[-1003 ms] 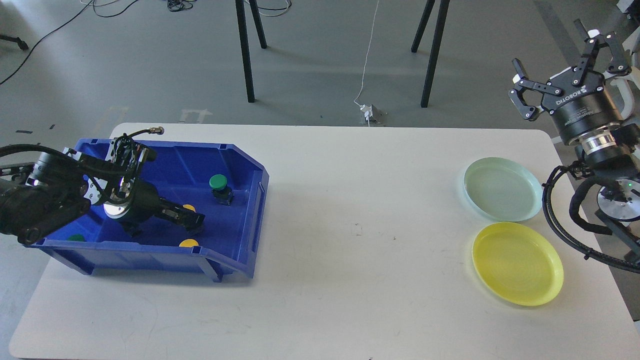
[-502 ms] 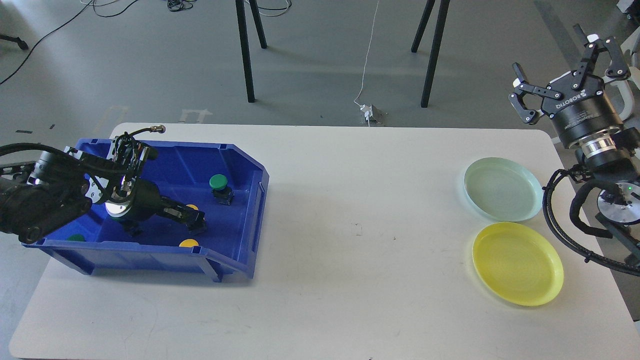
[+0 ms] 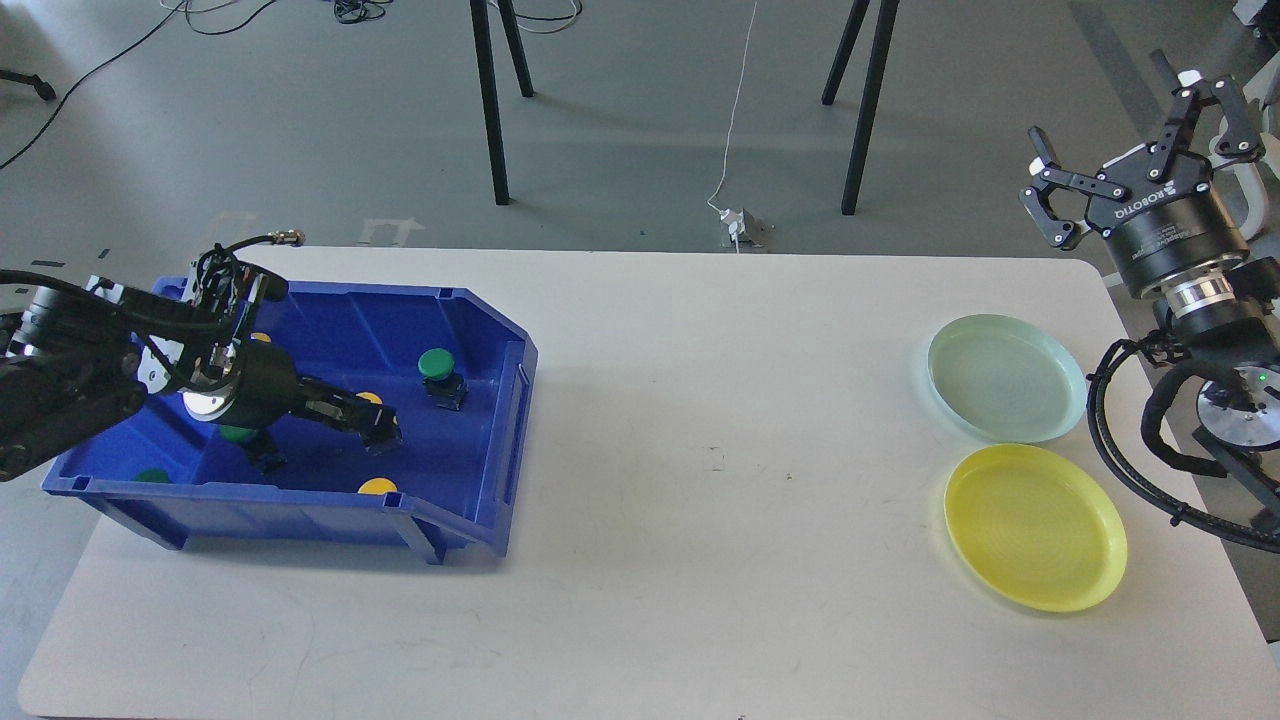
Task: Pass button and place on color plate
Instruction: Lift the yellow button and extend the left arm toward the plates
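Now the left gripper [image 3: 378,430] lifts back in the bin [image 3: 480,330] with a yellow button [image 3: 371,399], grasp unclear; right gripper [image 3: 1125,150] waits, fingers apart.

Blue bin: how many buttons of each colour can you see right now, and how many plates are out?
Green buttons: 3
Yellow buttons: 3
Plates: 2
Total: 8; some buttons are partly hidden.
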